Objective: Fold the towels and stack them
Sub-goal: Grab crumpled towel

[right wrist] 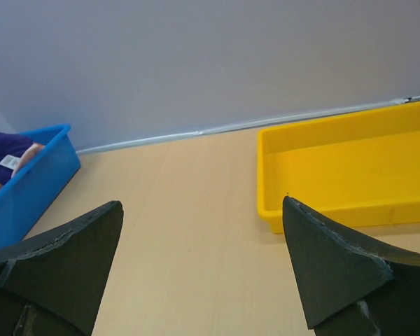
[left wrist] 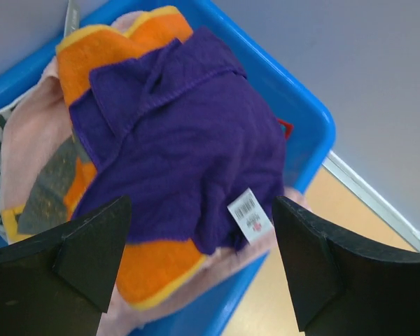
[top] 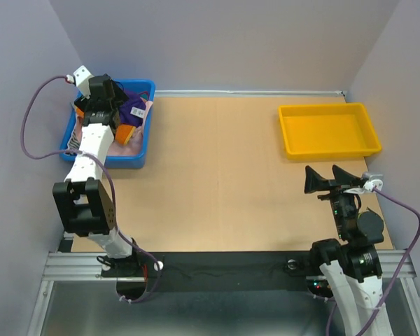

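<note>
The blue bin holds several towels in a loose heap. The purple towel lies on top, the grey-and-orange towel under it, and the pale pink towel lowest. The left gripper hangs over the bin with its jaws spread astride the purple towel, likely lined up to pinch that top one first. The bin's walls crowd any approach. Well right of the bin on the bench, the right gripper waits spread and empty, facing the yellow tray.
</note>
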### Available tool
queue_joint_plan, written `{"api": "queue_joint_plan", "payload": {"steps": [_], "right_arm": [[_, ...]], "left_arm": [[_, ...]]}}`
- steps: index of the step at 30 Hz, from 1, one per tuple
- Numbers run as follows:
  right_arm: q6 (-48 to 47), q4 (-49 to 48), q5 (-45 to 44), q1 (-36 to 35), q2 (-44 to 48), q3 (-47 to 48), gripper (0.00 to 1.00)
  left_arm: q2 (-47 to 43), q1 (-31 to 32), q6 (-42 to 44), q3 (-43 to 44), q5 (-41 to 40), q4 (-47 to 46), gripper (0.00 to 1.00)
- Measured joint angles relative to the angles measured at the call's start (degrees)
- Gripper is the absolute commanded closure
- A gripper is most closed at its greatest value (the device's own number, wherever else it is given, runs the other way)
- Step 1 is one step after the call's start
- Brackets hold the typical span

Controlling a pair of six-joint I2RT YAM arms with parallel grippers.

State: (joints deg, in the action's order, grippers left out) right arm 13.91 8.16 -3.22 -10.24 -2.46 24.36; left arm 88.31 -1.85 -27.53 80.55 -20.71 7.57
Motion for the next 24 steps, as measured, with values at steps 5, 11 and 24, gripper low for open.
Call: {"api": "queue_joint_plan", "payload": {"steps": [5,11,24], "right_arm": [[0.3,0.0,-0.4,-1.1,0.1,0.0,0.0],[0.6,0.0,-0.4,-1.5,0.1,0.0,0.0],[0.7,0.1,-0.2,-1.5,-0.6,0.0,0.0]], "left_arm": [[9.2,-5.0,0.0,5.7,0.6,-1.0,0.11],[17.8,-8.6,1.9,10.2,3.3,-2.0,0.3],[18.5,-8.3,6.3,10.4,9.5,-4.4,1.0]]}}
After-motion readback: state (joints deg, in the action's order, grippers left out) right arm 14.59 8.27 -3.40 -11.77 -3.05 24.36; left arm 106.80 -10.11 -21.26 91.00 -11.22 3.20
